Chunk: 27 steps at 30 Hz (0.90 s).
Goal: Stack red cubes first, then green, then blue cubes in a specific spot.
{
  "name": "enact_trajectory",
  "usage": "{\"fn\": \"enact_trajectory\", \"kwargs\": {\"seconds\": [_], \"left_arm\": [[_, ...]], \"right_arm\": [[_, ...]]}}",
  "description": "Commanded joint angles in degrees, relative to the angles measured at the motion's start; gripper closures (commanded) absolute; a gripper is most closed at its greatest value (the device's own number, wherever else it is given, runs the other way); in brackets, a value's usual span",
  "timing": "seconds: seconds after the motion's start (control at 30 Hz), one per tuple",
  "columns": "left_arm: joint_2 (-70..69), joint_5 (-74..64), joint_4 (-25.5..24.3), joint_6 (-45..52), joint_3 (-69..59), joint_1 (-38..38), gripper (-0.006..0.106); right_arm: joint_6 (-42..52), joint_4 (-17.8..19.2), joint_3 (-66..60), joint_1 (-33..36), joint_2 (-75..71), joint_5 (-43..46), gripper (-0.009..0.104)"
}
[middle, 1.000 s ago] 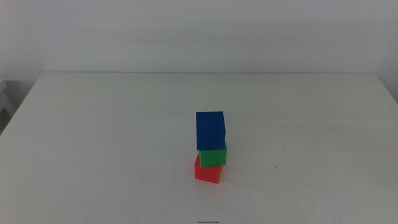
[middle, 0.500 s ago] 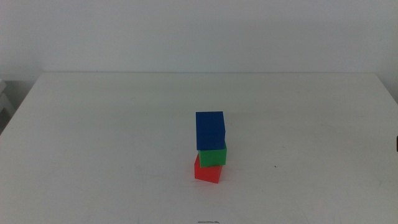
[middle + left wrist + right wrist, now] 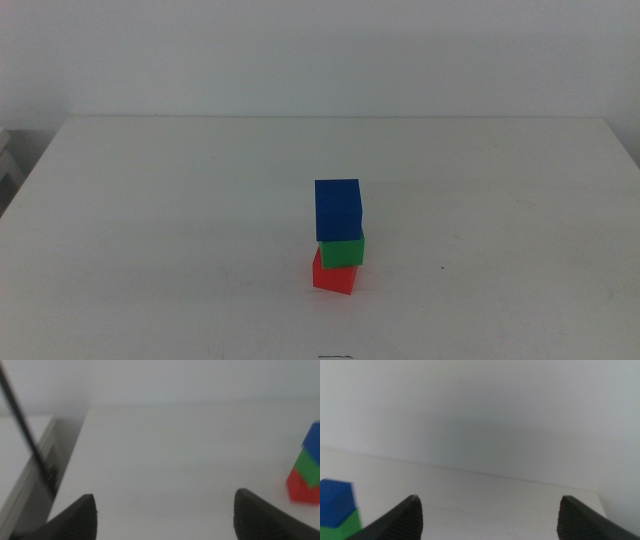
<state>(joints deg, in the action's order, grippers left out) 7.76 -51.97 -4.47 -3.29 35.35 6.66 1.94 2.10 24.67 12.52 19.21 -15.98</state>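
1. The red cube point(image 3: 334, 277) sits on the white desk point(image 3: 150, 230), just below the centre of the middle view, at the bottom of the stack.
2. The green cube point(image 3: 343, 250) rests on the red one, shifted slightly right.
3. The blue cube point(image 3: 337, 210) tops the stack, upright.
4. Neither arm shows in the middle view. In their wrist views, the left pincer point(image 3: 165, 512) and the right pincer point(image 3: 490, 517) each stand wide apart, holding nothing, well clear of the stack.
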Motion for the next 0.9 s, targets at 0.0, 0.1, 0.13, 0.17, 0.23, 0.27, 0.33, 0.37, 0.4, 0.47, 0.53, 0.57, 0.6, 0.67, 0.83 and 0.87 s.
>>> {"fn": "enact_trajectory", "kwargs": {"seconds": [0.0,0.1,0.13,0.17,0.23,0.27,0.33,0.37,0.4,0.47,0.53,0.57,0.6,0.67,0.83,0.87], "left_arm": [[-1.42,12.33,1.77,-0.35,-2.99,0.08,0.007],[-4.22,22.57,1.57,-0.35,-9.74,0.08,0.007],[-4.87,26.74,1.63,-0.35,-12.14,0.08,0.007],[-5.62,30.98,1.58,-0.35,-14.69,0.08,0.007],[-6.81,38.4,1.63,-0.35,-18.89,0.08,0.007],[-7.36,42.04,1.63,-0.35,-22.0,0.08,0.007],[-8.12,47.99,1.63,-0.35,-26.42,0.08,0.007],[-8.15,50.32,1.63,-0.35,-28.65,0.08,0.007],[-8.17,51.97,1.63,-0.35,-30.68,0.08,0.007],[-8.17,54.31,1.63,-0.35,-33.8,0.08,0.007],[-8.17,55.31,1.63,-0.35,-36.51,0.08,0.007],[-8.17,55.13,1.63,-0.3,-37.13,0.08,0.007],[-8.17,52.61,1.63,-0.29,-36.84,0.08,0.007],[-8.17,51.97,1.63,-0.29,-36.76,0.08,0.007],[-8.17,51.97,1.63,-0.29,-36.81,0.08,0.007],[-8.17,51.97,1.63,-0.29,-36.81,0.08,0.007]], "right_arm": [[0.33,-1.39,-2.58,-3.5,-2.77,8.05,0.015],[0.33,-3.08,-7.07,-7.98,-6.88,7.96,0.015],[0.33,-3.49,-8.52,-9.44,-8.22,7.96,0.015],[0.33,-3.69,-9.65,-10.82,-9.23,7.96,0.015],[0.33,-4.02,-12.27,-13.06,-11.56,7.96,0.015],[0.33,-4.02,-13.24,-13.69,-12.64,7.96,0.015],[0.33,-4.02,-15.52,-14.48,-14.66,7.96,0.015],[0.33,-3.96,-16.64,-14.54,-15.46,7.96,0.015],[0.33,-3.95,-17.71,-14.54,-16.36,7.96,0.015],[0.33,-3.95,-19.63,-14.54,-17.75,8.01,0.015],[0.33,-3.95,-21.88,-14.54,-19.08,8.01,0.015],[0.33,-3.95,-22.72,-14.54,-19.69,8.01,0.015],[0.33,-3.95,-23.77,-14.54,-20.3,8.01,0.015],[0.33,-4.01,-25.4,-14.54,-21.1,7.65,0.015],[0.39,-4.17,-25.29,-14.54,-21.02,6.09,0.015],[0.39,-4.17,-25.29,-14.54,-21.02,6.09,0.015]]}}
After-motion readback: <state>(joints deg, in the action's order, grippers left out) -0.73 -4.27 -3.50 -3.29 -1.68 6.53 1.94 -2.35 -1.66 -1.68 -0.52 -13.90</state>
